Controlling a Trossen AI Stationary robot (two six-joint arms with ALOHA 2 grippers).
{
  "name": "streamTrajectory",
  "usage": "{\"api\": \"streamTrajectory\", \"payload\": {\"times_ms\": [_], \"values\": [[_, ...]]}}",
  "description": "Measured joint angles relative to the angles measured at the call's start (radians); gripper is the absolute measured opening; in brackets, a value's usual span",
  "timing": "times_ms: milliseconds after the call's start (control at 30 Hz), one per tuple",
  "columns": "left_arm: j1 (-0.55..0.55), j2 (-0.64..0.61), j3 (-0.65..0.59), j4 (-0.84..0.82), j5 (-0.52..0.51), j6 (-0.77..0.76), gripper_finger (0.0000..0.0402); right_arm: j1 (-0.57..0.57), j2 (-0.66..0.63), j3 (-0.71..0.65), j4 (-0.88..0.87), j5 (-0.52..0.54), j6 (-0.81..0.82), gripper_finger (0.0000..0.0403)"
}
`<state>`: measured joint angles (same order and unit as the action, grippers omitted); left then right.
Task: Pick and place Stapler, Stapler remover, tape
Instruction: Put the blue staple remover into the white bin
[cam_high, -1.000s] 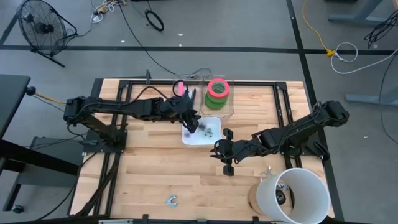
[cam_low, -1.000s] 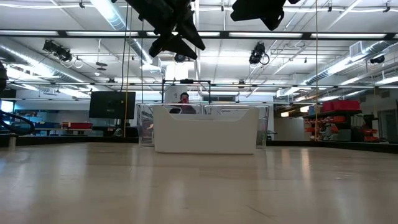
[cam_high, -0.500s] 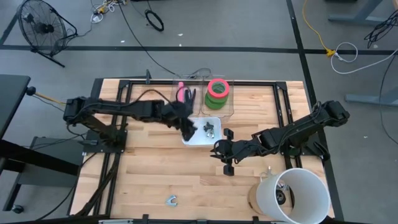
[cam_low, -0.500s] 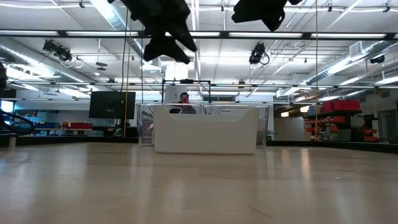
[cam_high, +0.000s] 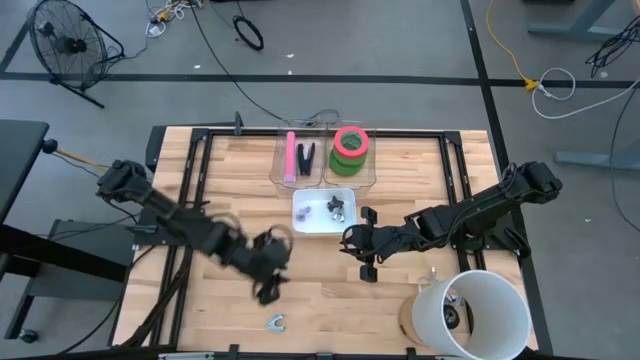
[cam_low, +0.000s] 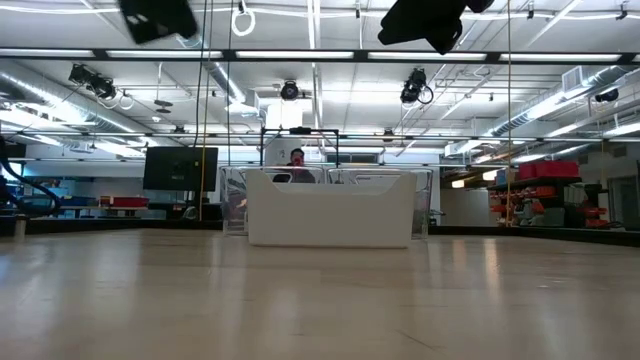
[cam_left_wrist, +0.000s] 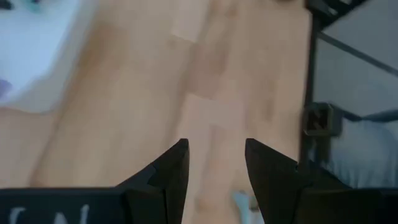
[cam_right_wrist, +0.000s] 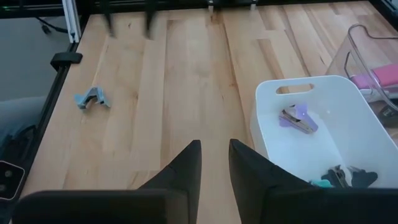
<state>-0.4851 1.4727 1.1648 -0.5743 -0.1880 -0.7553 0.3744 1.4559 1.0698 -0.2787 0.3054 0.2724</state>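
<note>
Left tool, seen from above, hangs empty over the wooden surface, near a grey staple remover; green and pink tape sits stacked in a clear bin, well apart. Its wrist view shows fingers parted. Right tool, from its wrist, is mostly shut beside the white tray.

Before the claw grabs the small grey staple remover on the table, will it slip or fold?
The small grey staple remover looks light, probably easy to lift. Its spread halves may fold together when squeezed. Lying low on the smooth wooden table, it might skid.
</note>
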Motion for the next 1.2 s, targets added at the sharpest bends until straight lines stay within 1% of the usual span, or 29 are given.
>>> {"api": "streamTrajectory", "payload": {"times_ms": [100,233,333,433,533,700,933,1100,1200], "values": [[-0.129,0.0,0.0,0.002,-0.107,-0.06,0.016,0.0,0.0,0.0,0.0,0.0,0.001,0.0082],[-0.278,0.008,0.0,0.022,-0.26,-0.191,0.016,0.0,0.0,0.0,0.001,0.0,0.003,0.0082],[-0.36,0.047,0.0,0.057,-0.307,-0.229,0.016,0.0,0.0,0.0,0.006,0.0,0.007,0.0082],[-0.406,0.109,0.0,0.099,-0.322,-0.23,0.016,0.0,0.0,0.0,0.01,0.0,0.008,0.0082],[-0.426,0.179,0.0,0.113,-0.328,-0.245,0.016,0.0,0.0,0.0,0.014,0.0,0.008,0.0082],[-0.42,0.267,0.0,0.113,-0.312,-0.283,0.016,0.0,0.0,0.0,0.017,0.0,0.008,0.0082],[-0.399,0.316,0.0,0.106,-0.247,-0.308,0.016,0.0,-0.001,0.0,0.017,0.0,0.008,0.0082],[-0.391,0.333,0.0,0.066,-0.244,-0.334,0.016,0.0,-0.001,0.0,0.017,0.0,0.007,0.0082],[-0.39,0.349,0.0,0.081,-0.255,-0.335,0.016,0.0,-0.001,0.0,0.017,0.0,0.008,0.0082]]}}
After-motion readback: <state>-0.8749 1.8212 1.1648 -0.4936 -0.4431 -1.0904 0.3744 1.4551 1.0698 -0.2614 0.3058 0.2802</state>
